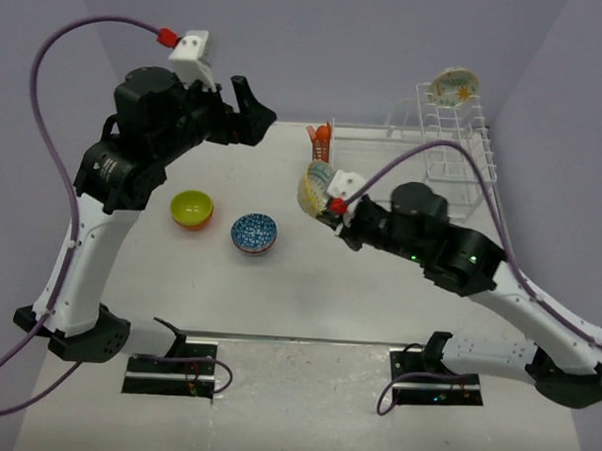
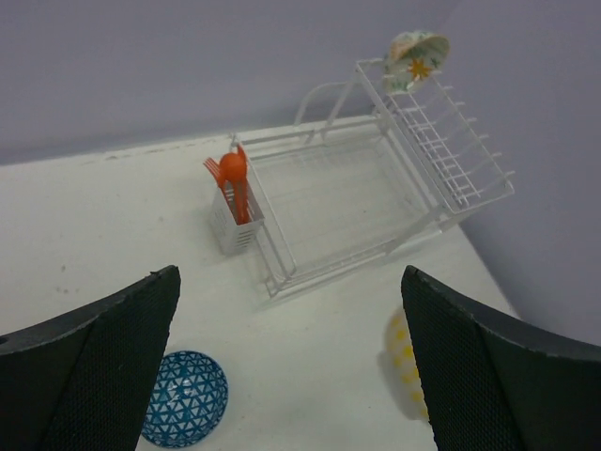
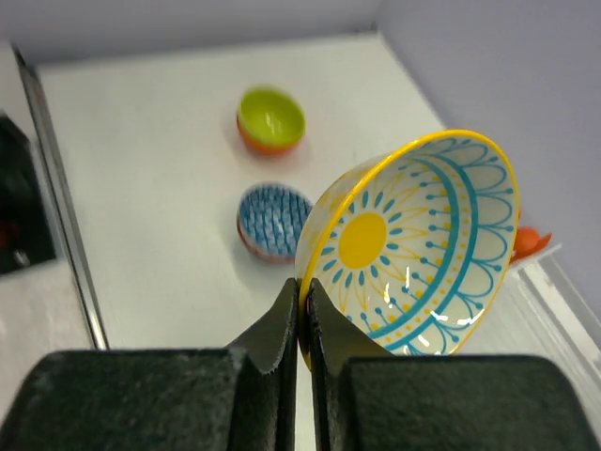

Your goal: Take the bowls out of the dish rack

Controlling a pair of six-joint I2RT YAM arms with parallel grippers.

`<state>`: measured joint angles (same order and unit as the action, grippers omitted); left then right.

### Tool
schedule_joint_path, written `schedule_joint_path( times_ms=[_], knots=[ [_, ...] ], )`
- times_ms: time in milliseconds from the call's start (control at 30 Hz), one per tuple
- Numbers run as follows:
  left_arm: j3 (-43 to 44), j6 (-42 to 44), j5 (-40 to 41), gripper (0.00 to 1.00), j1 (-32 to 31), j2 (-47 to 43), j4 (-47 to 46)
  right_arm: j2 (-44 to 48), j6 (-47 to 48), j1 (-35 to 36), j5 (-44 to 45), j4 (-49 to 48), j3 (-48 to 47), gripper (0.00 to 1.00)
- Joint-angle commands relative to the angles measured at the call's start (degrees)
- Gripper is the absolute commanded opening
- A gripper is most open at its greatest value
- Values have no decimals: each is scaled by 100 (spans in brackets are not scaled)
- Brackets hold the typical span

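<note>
My right gripper [image 3: 303,303] is shut on the rim of a cream bowl with a yellow sun and blue lines [image 3: 413,240]. It holds the bowl tilted on edge above the table [image 1: 315,186], left of the dish rack [image 1: 452,157]. A lime-green bowl [image 1: 192,209] and a blue patterned bowl [image 1: 254,233] sit upright on the table. A cream leaf-print bowl [image 1: 454,86] stands at the top of the rack's tall section [image 2: 418,58]. My left gripper [image 1: 248,109] hangs open and empty high over the back left of the table, its fingers [image 2: 94,366] wide apart.
A small cutlery basket with orange utensils [image 2: 235,199] is fixed to the rack's left end [image 1: 322,142]. The rack's low flat section [image 2: 338,193] holds nothing. The purple walls stand close behind and to the right of the rack.
</note>
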<state>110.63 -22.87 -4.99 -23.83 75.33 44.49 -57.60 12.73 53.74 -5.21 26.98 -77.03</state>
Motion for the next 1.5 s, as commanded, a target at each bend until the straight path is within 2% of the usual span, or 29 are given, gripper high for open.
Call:
schedule_joint_path(
  times_ms=[0, 167, 333, 500, 600, 633, 667, 800, 833, 867, 900, 1033, 1067, 1133, 1167, 1233, 1300, 1467],
  knots=[
    [565, 486, 806, 100, -962, 815, 1438, -953, 1363, 541, 1715, 1457, -372, 0],
    [-197, 232, 843, 100, -1228, 844, 1115, -1077, 1715, 1129, 2077, 1213, -180, 0],
    [-734, 82, 929, 100, -1773, 913, 991, -1192, 1856, 1280, 2208, 1143, -189, 0],
    [-1324, -59, 939, 91, -2037, 852, 729, -1157, 1891, 1306, 2261, 976, -93, 0],
    [-1579, -121, 930, 76, -2177, 782, 579, -1183, 1917, 1324, 2410, 879, -83, 0],
    [-1658, -147, 982, 69, -2195, 781, 578, -1200, 1909, 1324, 2463, 879, -101, 0],
    [-1693, -165, 1105, 56, -2213, 781, 596, -1227, 1908, 1332, 2577, 870, -145, 0],
    [-1904, -182, 1395, 42, -2222, 799, 614, -1201, 1926, 1376, 2657, 809, -189, 0],
    [-1966, -191, 1448, 31, -2222, 816, 622, -1201, 1926, 1385, 2657, 782, -198, 0],
    [-1984, -200, 1544, 5, -2222, 843, 614, -1201, 1926, 1411, 2666, 765, -207, 0],
    [-2001, -217, 1606, 0, -2222, 860, 596, -1209, 1926, 1420, 2701, 773, -207, 0],
    [-2211, -340, 1782, 0, -2275, 773, 386, -1227, 1838, 1438, 2727, 782, -128, 2],
    [-2273, -367, 1817, 0, -2283, 738, 281, -1201, 1795, 1429, 2727, 739, -14, 9],
    [-2501, -507, 1984, 0, -2327, 633, 183, -1025, 1663, 1429, 2666, 712, 161, 43],
    [-2615, -568, 2037, 0, -2345, 597, 44, -955, 1593, 1429, 2753, 660, 319, 78],
    [-3053, -744, 2055, 0, -2406, 483, -185, -683, 1207, 1438, 2928, 817, 434, 98],
    [-3562, -902, 2073, 0, -2511, 404, -598, -141, 673, 1429, 3061, 940, 636, 99],
    [-4645, -1535, 2178, 0, -2749, 368, -1747, 1460, -234, 1429, 3053, 170, 1409, 99]
  ],
)
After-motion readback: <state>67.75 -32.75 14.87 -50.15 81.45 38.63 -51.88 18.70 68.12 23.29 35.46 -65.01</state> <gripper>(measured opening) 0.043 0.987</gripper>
